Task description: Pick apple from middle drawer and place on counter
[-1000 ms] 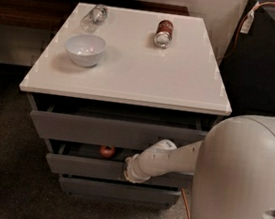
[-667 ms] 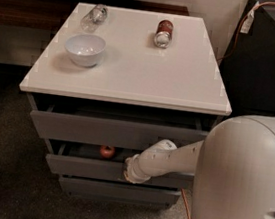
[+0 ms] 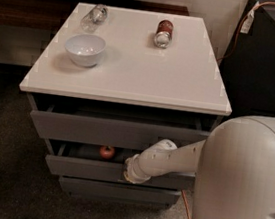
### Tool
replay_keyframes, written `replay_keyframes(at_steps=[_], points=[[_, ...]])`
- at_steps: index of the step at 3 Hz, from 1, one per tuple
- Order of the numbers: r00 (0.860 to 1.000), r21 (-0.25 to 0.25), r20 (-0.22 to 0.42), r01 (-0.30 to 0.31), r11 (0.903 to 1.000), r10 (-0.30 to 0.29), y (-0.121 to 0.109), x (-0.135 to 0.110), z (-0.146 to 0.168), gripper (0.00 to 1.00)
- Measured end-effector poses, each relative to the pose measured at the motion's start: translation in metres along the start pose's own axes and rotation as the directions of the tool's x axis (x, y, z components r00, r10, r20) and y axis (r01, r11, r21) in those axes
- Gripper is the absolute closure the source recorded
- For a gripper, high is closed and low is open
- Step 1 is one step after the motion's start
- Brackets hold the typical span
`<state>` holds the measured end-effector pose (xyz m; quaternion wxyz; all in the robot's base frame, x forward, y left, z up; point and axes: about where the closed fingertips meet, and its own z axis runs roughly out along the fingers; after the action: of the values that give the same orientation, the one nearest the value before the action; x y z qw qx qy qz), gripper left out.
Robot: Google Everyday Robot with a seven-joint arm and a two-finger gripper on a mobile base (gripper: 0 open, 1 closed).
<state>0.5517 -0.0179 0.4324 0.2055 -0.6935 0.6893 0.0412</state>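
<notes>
**Apple lies in the open middle drawer, hand at the drawer front**

A grey drawer cabinet carries a glossy white surface (image 3: 132, 75) with rounded edges. On the left part of the surface stands a white bowl (image 3: 85, 49), upright. Behind it, near the back edge, a clear plastic bottle (image 3: 94, 17) lies on its side.

Below the surface, the top drawer (image 3: 119, 132) is pulled out a little, and a dark gap shows above its front. The middle drawer (image 3: 82, 168) is pulled out further, so its dark inside is visible. In it, close to the front and a little left of the centre, rests the apple (image 3: 106, 152), small and red. The lowest drawer (image 3: 116, 191) looks closed.

Just to the right of the apple, and apart from it, the hand (image 3: 130, 174) is at the top edge of the middle drawer front. Whether the hand is open or closed cannot be told, and nothing is seen in its hold.

On the surface further right, near the back, a red-brown soda can (image 3: 163, 32) lies on its side.

The white arm (image 3: 171, 159) reaches from the hand to the robot's large rounded body (image 3: 242, 191), which fills the lower right corner. Behind it stands a dark cabinet (image 3: 264, 67).
</notes>
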Motion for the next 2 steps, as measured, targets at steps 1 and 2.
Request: replay_keyframes(at_steps=[1,2], points=[[1.0,0.0,0.0,0.0,1.0,0.0,-0.0001,-0.0003,-0.0007,0.1],[1.0,0.0,0.0,0.0,1.0,0.0,0.0,-0.0003,-0.0006,0.0]])
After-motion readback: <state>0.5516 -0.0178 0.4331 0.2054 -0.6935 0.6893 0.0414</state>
